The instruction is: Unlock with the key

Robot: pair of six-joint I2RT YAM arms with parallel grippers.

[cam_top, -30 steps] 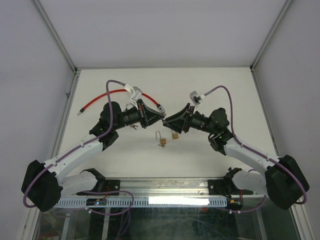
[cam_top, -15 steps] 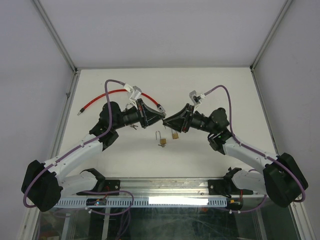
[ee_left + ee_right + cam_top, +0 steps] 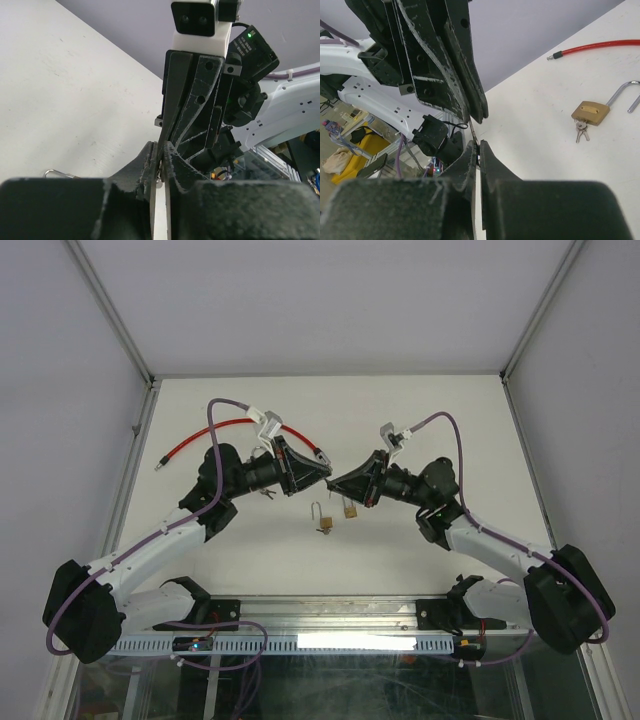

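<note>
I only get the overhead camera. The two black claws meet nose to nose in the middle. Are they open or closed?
Observer: Closed, or nearly so. The left wrist view shows the left gripper with its fingers slightly apart, and the right gripper looks closed in its own view.
Operator: Where's the thing to unlock with? I can't make it out.
Observer: In the right wrist view a brass padlock lies on the table, its shackle apparently open, with keys at its base.
Operator: Is either claw holding anything?
Observer: A thin silvery sliver shows between the left fingers; I cannot tell what it is.
</note>
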